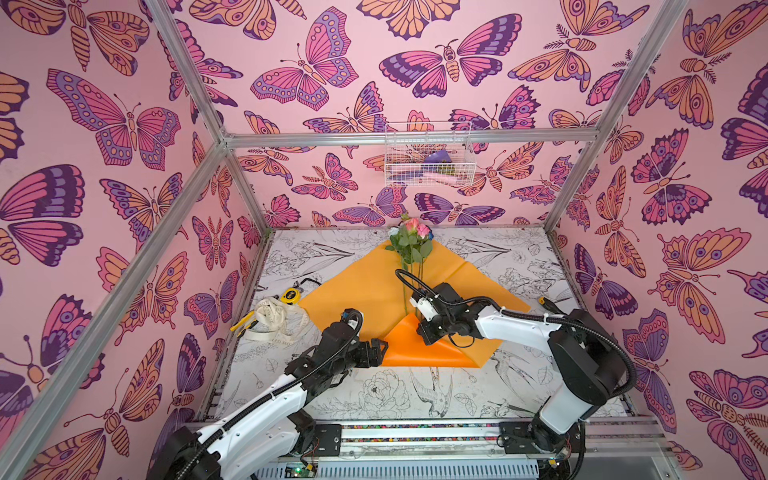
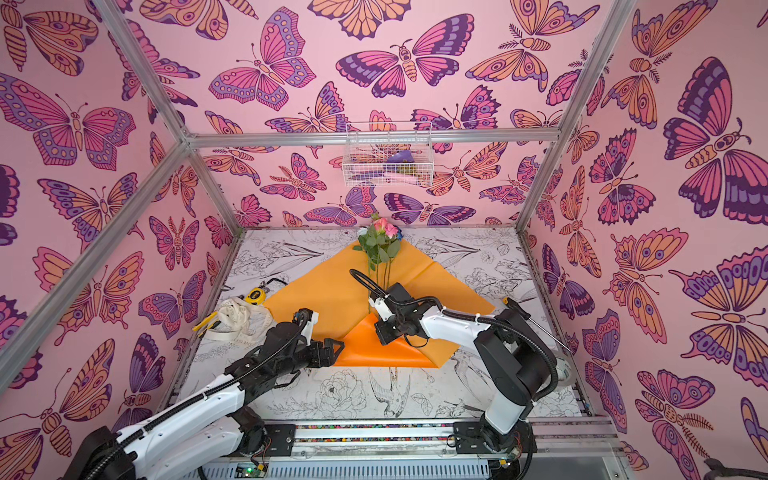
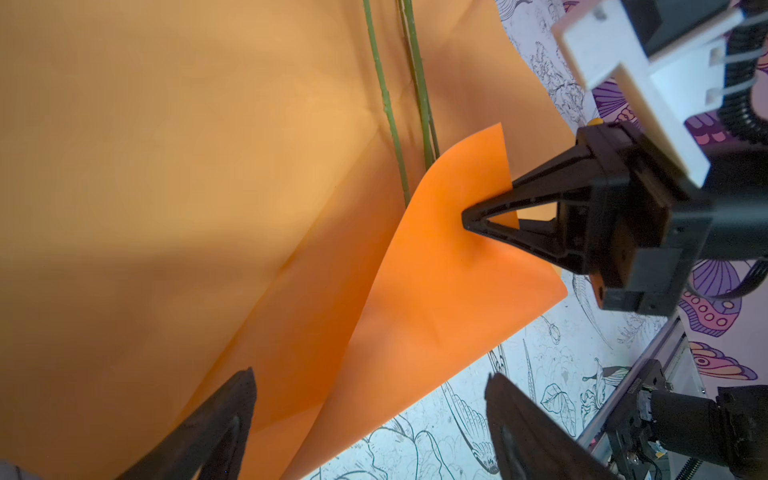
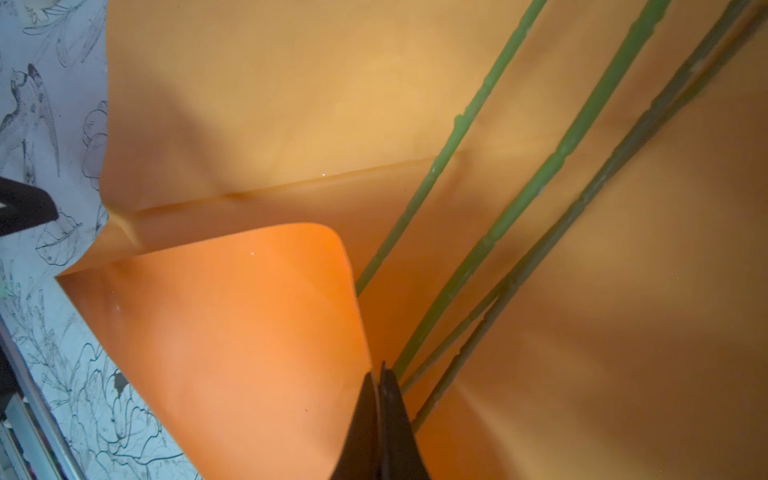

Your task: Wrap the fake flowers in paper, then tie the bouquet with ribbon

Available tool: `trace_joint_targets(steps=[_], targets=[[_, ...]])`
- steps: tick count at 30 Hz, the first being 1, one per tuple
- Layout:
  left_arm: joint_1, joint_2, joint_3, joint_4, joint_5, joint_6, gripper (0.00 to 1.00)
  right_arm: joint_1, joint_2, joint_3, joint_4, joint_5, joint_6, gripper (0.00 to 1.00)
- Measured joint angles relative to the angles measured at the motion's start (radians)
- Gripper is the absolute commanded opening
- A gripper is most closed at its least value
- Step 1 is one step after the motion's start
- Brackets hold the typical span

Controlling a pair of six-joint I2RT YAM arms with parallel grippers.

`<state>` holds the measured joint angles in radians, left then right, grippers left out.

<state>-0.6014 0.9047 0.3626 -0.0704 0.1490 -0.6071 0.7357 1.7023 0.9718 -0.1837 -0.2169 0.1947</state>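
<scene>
Pink butterfly walls [image 1: 291, 104] close around the table [image 1: 374, 399] with its black-and-white flower print. On the middle lies the orange wrapping paper [image 1: 353, 291], spread flat. On it rests the bouquet of fake flowers [image 1: 411, 241], blooms toward the back wall, stems loose. The right arm [image 1: 511, 324] has its jaws closed on the paper's near corner, lifted over the stem ends. The left arm [image 1: 266, 407] has its jaws wide and empty, just beside the paper. I think a hard pull can tear or slip this thin corner, and the untied stems can roll apart. The cream ribbon [image 1: 274, 318] lies well apart.
</scene>
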Motion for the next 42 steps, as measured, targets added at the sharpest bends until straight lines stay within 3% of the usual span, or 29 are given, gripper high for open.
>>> trace_joint_targets(steps=[18,28,42], targets=[[0.000,0.087,0.033,0.040,0.043,-0.008,0.72,-0.033,0.069,0.047,-0.008,0.015,-0.016,0.00],[0.000,0.216,0.033,0.138,0.135,-0.053,0.57,-0.035,0.088,0.047,-0.008,0.029,-0.015,0.00],[0.000,0.370,0.027,0.193,0.131,-0.117,0.48,-0.036,0.090,0.047,-0.008,0.037,0.001,0.00]])
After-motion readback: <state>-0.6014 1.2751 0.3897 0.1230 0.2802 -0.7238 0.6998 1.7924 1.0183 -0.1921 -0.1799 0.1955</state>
